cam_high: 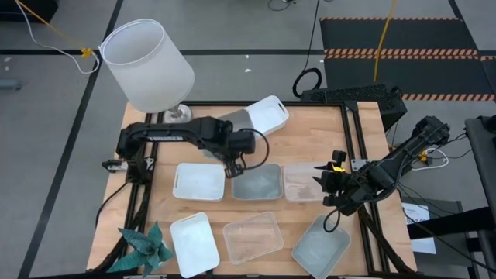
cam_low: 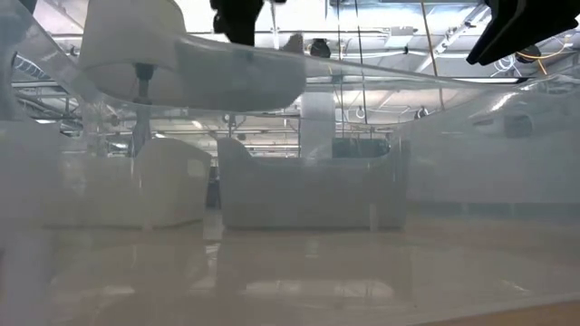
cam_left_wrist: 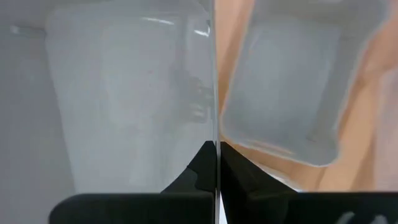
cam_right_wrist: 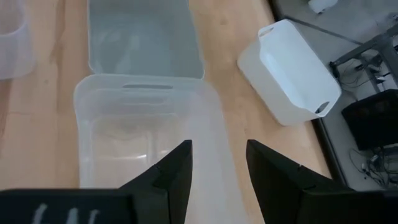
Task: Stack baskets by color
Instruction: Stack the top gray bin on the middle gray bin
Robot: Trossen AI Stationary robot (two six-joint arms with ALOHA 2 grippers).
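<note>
The baskets (cam_high: 252, 236) are lying mostly single across the desk (cam_high: 310, 139), stacking barely begun, the left gripper (cam_high: 231, 165) pinching a basket wall, the right gripper (cam_high: 325, 184) hovering with jaws spread.

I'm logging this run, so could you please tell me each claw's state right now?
Left claw: closed on a bin wall.
Right claw: open, holding nothing, over a clear bin.
</note>
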